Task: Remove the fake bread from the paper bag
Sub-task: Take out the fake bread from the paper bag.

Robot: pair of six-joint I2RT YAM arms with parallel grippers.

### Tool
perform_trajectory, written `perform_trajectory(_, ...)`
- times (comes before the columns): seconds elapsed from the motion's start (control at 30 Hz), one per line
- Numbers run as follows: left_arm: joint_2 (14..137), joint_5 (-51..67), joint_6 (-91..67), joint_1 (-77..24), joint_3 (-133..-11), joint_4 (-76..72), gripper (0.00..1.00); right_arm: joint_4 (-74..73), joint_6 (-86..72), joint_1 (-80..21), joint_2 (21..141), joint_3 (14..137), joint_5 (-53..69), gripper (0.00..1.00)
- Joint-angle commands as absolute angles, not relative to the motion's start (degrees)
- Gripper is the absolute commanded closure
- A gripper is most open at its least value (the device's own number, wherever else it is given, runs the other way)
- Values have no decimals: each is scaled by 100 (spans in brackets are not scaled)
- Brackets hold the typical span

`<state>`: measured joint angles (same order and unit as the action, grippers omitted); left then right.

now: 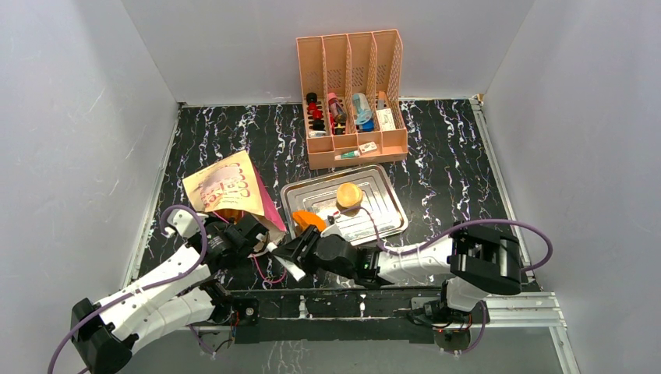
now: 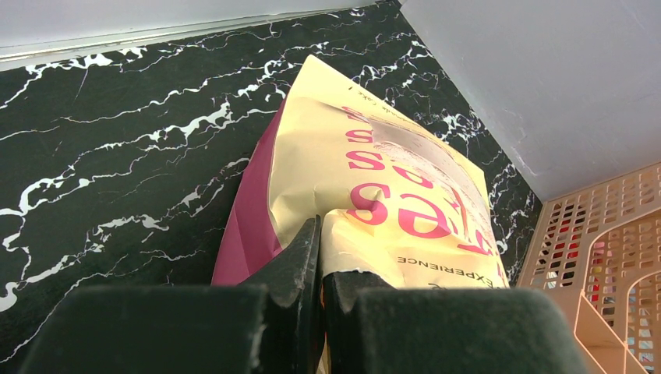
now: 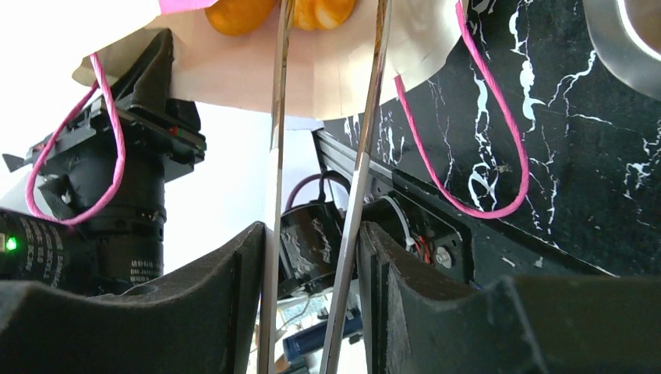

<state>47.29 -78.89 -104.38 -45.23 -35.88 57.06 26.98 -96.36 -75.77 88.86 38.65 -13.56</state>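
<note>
Tongs (image 3: 277, 117) at bread (image 3: 234, 12), left fingers (image 2: 296, 265) pinching bag (image 2: 374, 156)

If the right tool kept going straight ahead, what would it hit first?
Probably the fake bread in the mouth of the paper bag; the tongs in the right tool aim straight at it, though depth is unclear.

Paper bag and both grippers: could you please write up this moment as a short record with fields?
paper bag: lying on its side, mouth toward the arms
left gripper: shut, pinching the bag's edge at the mouth
right gripper: part open, holding metal tongs that point into the bag's mouth
bread: orange-brown, in the mouth of the bag, not yet out; tongs run up to it, tips out of frame
tray: beside the bag, with a round bun on it
</note>
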Motion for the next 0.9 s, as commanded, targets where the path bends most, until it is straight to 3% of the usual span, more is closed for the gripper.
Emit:
perform_trajectory(0.0,4614,-7909,-10429,-4542,-3720,5758,100,2905,-9987,-7607,8987,4258,-1751,58)
perform_trajectory(0.13,4587,-7910,-10393,-4539,-3718,5729,100,2683,-9727,-7611,9097,4466,-1889,60)
perform_trajectory(0.17,4588,-7910,-10383,-4543,-3724,5726,100,2652,-9657,-7611,9119,4510,-1909,69)
perform_trajectory(0.23,4579,-7904,-10349,-4544,-3726,5686,100,2556,-9537,-7611,9196,4611,-1966,70)
perform_trajectory(0.5,4588,-7904,-10242,-4544,-3716,5579,100,2452,-9227,-7607,9584,4948,-2095,69)
perform_trajectory(0.87,4548,-7950,-10244,-4544,-3692,5624,100,2075,-9119,-7745,9215,4631,-1960,60)
